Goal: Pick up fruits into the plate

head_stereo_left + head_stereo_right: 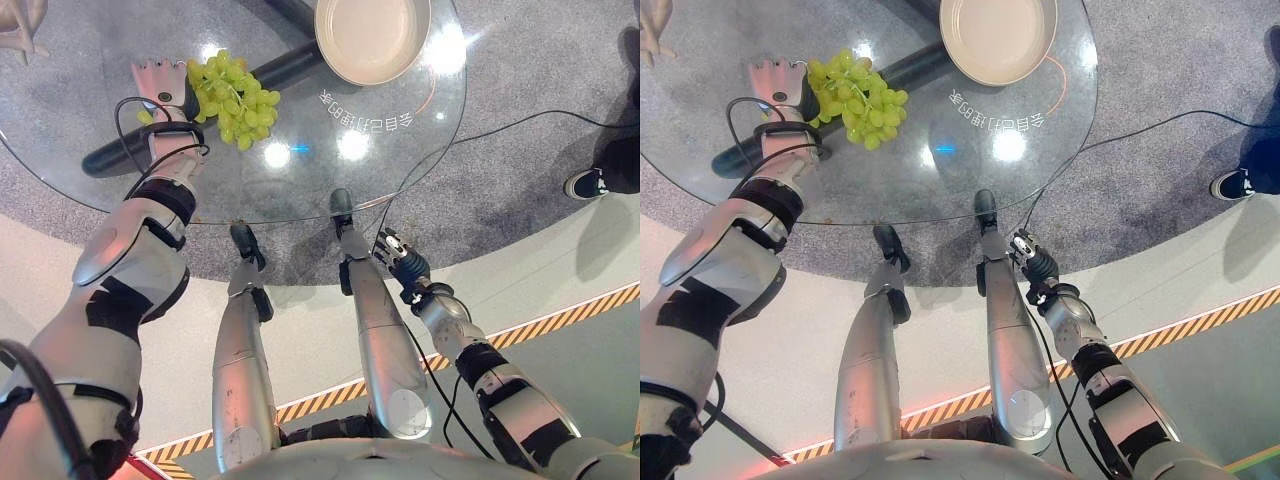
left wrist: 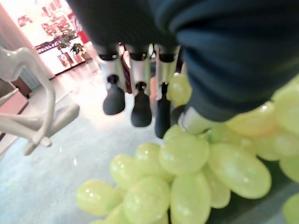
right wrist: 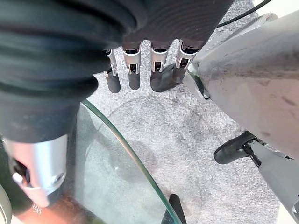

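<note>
While left robot hand (image 1: 160, 82) is held above tabletop beside grape bunch (image 1: 232, 98), fingers closing, touching bunch's left edge; bunch on glass tabletop (image 1: 330, 180); plate (image 1: 372, 36) right of bunch; right robot hand (image 1: 400, 262) off tabletop's near edge, fingers relaxed.

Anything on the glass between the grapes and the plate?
No: bare glass table between grapes and plate, seen in both eye views.
</note>
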Motion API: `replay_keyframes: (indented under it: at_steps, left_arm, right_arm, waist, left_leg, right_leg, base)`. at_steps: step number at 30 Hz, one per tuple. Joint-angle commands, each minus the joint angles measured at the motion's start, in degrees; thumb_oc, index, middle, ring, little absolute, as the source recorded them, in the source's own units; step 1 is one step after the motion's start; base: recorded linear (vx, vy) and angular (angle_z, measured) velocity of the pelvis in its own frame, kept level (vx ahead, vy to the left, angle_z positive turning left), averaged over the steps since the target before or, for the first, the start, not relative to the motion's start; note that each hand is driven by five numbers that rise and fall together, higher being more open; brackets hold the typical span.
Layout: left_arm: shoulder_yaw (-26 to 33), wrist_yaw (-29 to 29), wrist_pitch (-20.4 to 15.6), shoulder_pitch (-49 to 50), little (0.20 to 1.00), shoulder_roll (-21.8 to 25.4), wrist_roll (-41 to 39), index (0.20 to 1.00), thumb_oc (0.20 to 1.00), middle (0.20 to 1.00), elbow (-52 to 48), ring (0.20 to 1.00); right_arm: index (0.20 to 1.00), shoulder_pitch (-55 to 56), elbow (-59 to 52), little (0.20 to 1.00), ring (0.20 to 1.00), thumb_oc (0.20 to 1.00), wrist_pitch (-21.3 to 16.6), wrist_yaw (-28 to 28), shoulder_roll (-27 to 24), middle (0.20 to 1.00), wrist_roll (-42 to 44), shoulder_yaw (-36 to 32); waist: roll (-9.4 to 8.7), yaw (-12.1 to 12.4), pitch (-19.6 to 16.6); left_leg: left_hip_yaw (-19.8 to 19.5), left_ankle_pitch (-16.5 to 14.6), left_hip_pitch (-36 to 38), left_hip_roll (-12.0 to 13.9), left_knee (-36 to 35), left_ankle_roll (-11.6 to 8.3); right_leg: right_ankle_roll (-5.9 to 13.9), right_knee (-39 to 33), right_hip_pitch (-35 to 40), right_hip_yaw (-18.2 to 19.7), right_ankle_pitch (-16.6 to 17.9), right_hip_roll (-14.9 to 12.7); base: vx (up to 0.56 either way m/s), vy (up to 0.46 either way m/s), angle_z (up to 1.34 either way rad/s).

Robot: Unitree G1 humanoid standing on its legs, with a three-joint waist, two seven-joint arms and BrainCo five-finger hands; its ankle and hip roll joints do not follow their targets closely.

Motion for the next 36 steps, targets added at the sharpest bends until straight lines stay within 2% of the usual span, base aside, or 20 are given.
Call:
replay_keyframes:
  at_steps: [1, 17, 18, 19, 20, 36]
  left_arm:
    - [2.35, 0.62, 0.01, 1.21, 0.2, 2.12, 1.91, 0.2, 0.2, 0.2, 1.35, 0.2]
    - [2.99, 1.64, -0.76, 1.64, 0.2, 2.38, -0.23, 0.2, 0.2, 0.2, 1.44, 0.2]
    - [3.07, 1.73, -0.95, 1.61, 0.319, 2.33, -0.82, 0.319, 0.319, 0.319, 1.38, 0.319]
    - [3.21, 2.08, -1.65, 1.59, 0.749, 2.32, -2.04, 0.749, 0.749, 0.749, 1.44, 0.749]
    - [3.66, 2.37, -2.24, 1.59, 1.0, 2.23, -2.72, 1.0, 1.0, 1.0, 1.43, 1.0]
    - [2.85, 3.16, -1.68, 0.8, 1.0, 0.4, -3.49, 1.0, 1.0, 1.0, 2.65, 1.0]
  right_arm:
    - [1.0, 4.99, -3.61, 1.0, 1.0, 1.0, -1.41, 1.18, 0.35, 1.0, 1.32, 0.65]
    - [1.0, 4.87, -3.5, 1.0, 1.0, 1.0, -1.69, 1.22, 0.53, 1.0, 1.22, 0.94]
    - [1.0, 4.83, -3.47, 1.0, 1.0, 1.0, -1.74, 1.19, 0.56, 1.0, 1.24, 0.99]
    - [1.0, 4.79, -3.37, 1.0, 1.0, 1.0, -1.79, 1.23, 0.56, 1.0, 1.3, 1.05]
    - [1.0, 4.78, -3.48, 1.0, 1.0, 1.0, -1.74, 1.05, 0.61, 1.0, 1.36, 1.1]
    - [1.0, 4.3, -3.82, 1.0, 1.0, 1.0, -2.03, 0.56, 1.37, 1.0, 2.51, 1.98]
  waist:
    - [-1.32, 0.11, -0.37]
    - [-1.22, 0.47, -0.37]
    - [-1.21, 0.48, -0.37]
    - [-1.21, 0.48, -0.37]
    - [-1.22, 0.5, -0.37]
    - [-2.09, -0.02, -0.37]
  left_leg:
    - [-0.3, -4.72, 0.07, -5.66, 2.17, 2.26]
    - [-0.49, -4.42, 1.06, -5.79, 1.36, 2.36]
    - [-0.52, -4.4, 1.05, -5.81, 1.38, 2.36]
    - [-0.52, -4.37, 1.01, -5.79, 1.42, 2.32]
    - [-0.5, -4.32, 0.99, -5.78, 1.37, 2.29]
    - [-0.14, -4.12, -0.25, -5.68, 1.34, 2.02]
  right_leg:
    - [-2.69, 2.9, -0.29, -1.83, -2.64, 7.27]
    - [-2.79, 2.51, 0.55, -1.94, -2.62, 7.43]
    - [-2.78, 2.52, 0.54, -1.94, -2.59, 7.41]
    - [-2.76, 2.54, 0.51, -1.95, -2.55, 7.37]
    - [-2.78, 2.44, 0.53, -1.99, -2.53, 7.32]
    - [-2.73, 1.87, -0.56, -2.22, -1.84, 7.58]
  base:
    - [0.0, 0.0, 0.0]
    - [0.0, 0.0, 0.0]
    - [0.0, 0.0, 0.0]
    - [0.0, 0.0, 0.0]
    - [0.0, 0.0, 0.0]
    - [0.0, -0.007, -0.01]
